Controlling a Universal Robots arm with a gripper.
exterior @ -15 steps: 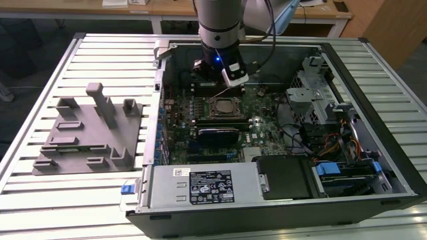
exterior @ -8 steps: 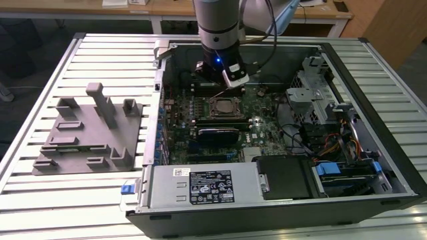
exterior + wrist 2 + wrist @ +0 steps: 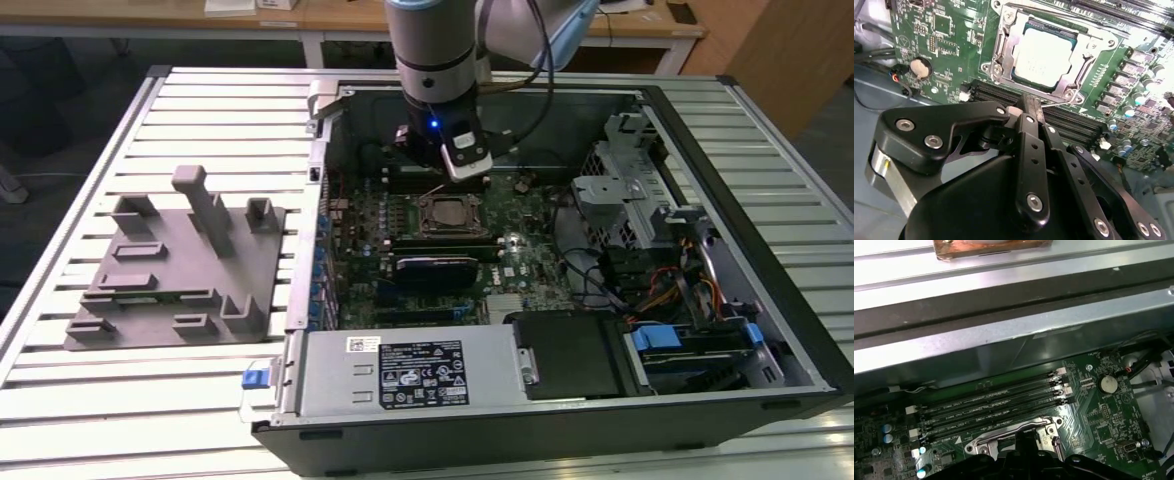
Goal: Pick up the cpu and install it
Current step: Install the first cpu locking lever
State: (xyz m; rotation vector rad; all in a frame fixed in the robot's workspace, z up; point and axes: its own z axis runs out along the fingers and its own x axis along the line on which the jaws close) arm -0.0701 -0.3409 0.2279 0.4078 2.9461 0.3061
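Inside the open case (image 3: 667, 390), the gripper (image 3: 461, 160) is seen hanging over the green board (image 3: 527, 270), just behind the socket (image 3: 447, 213). In the second wrist view the black fingers (image 3: 1030, 112) are seen pressed together at the tip, clenched, and nothing is held between them. The tip is close to the thin wire lever (image 3: 1061, 103) at the edge of the socket frame (image 3: 999, 47), but it cannot be told if the lever is touched.

The cpu (image 3: 1044, 55) is seen lying flat in the socket, with its pale metal top facing up. It is square, so no long side can be picked out. Its edges are lined up with the edges of the frame around it. The frame is laid around the chip, with the middle of the chip left bare.

Next to the socket, the long black slots (image 3: 989, 405) are seen in both wrist views, running side by side. A round silver battery (image 3: 1107, 384) is seen on the board near them.

On the table (image 3: 120, 400), at the exterior view's left of the case, a grey fixture (image 3: 180, 265) is stood well apart from the gripper.
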